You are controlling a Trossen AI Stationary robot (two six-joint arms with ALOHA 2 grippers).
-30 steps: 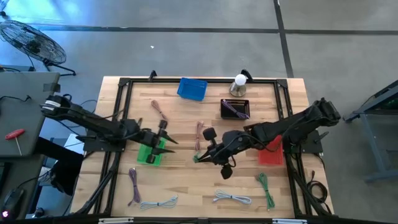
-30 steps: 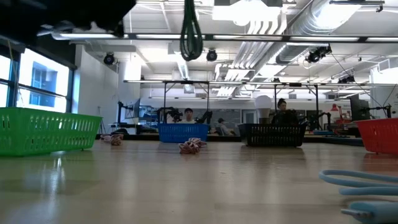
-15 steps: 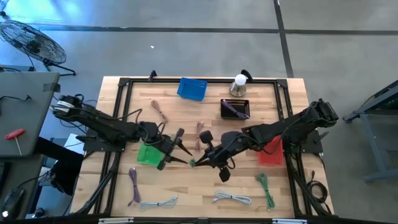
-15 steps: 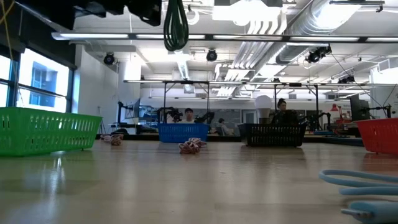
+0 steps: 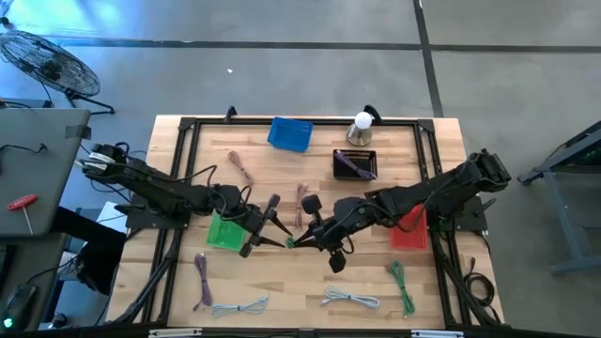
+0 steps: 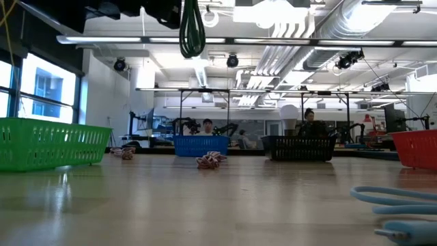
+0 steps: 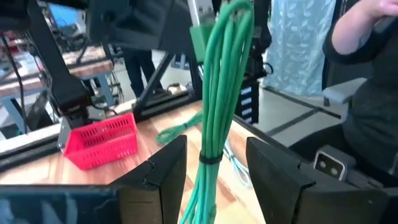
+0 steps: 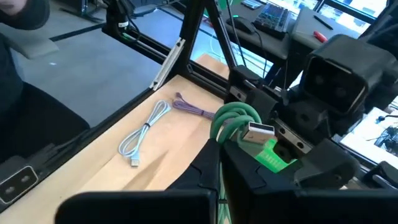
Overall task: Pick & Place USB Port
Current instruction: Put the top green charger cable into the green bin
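A green USB cable (image 5: 291, 242), tied in a bundle, is held over the middle of the table by my right gripper (image 5: 302, 238). In the low view the cable (image 6: 192, 27) hangs high above the table top. Its looped end and silver plug (image 8: 258, 132) show past my right fingers. My left gripper (image 5: 272, 227) is open. Its two fingers (image 7: 155, 180) stand on either side of the bundle (image 7: 217, 112), with a gap on each side. My right gripper pinches the green cable bundle between its two fingers (image 8: 219, 177), coming from the table's right side. The looped end with the plug (image 8: 233, 115) sticks out past the fingers. The bundle is lifted clear of the table. My own fingers hide the exact place of contact.
A green basket (image 5: 225, 233) stands under my left arm, a red basket (image 5: 408, 231) at the right, and blue (image 5: 290, 133) and black (image 5: 355, 164) baskets at the back. Loose cables lie about: pink (image 5: 302, 197), purple (image 5: 202, 279), white (image 5: 350, 299), green (image 5: 402, 284).
My left gripper has gone from over the green basket toward the table's right, up to the green cable. My right gripper has carried the hanging cable a little toward the table's left. In the last half second both have kept almost still.
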